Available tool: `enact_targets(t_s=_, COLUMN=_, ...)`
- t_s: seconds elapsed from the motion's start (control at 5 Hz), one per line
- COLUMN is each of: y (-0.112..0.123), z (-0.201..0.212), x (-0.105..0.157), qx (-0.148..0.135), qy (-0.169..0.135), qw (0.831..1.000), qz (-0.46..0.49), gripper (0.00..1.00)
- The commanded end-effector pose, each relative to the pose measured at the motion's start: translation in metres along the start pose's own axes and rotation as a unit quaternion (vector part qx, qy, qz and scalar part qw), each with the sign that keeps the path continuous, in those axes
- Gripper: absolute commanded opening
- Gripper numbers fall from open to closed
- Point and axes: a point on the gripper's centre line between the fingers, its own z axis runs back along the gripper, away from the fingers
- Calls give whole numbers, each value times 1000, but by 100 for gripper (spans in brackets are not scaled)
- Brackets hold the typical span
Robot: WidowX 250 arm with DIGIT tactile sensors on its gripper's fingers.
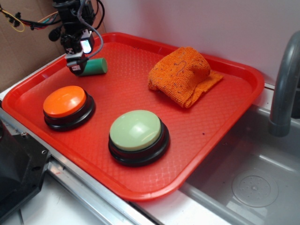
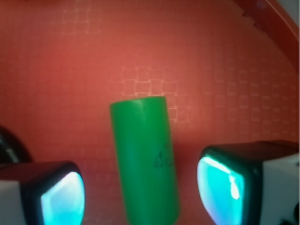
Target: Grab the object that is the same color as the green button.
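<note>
The small green cylinder [image 1: 96, 66] lies on its side at the back left of the red tray [image 1: 220, 117]. In the wrist view the green cylinder [image 2: 143, 159] runs lengthwise between my two fingers, with red tray showing on both sides of it. My gripper [image 1: 76, 67] is open, low over the cylinder's left end, its pads [image 2: 220, 187] not touching it. The pale green domed button [image 1: 137, 131] on its black base stands at the tray's front middle, well apart from my gripper.
An orange-topped button [image 1: 65, 103] stands at the tray's front left, near my gripper. A crumpled orange cloth [image 1: 185, 72] lies at the back right. A grey sink [image 1: 248, 183] and faucet [image 1: 283, 84] are to the right. A cardboard wall [image 1: 18, 51] is behind left.
</note>
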Motion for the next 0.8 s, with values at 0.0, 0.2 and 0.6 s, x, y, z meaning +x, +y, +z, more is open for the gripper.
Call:
enact_targets(t_s=0.0, y=8, z=-13, x=12, qx=21, qy=18, qw=999, qz=-24, gripper=100)
enact_targets(t_s=0.2, y=11, z=-21, x=12, qx=8, qy=13, qw=999, qz=-28, gripper=100)
enact_targets(t_s=0.6, y=10, z=-22, x=16, qx=-17, qy=22, qw=1000, qz=-8, gripper=0)
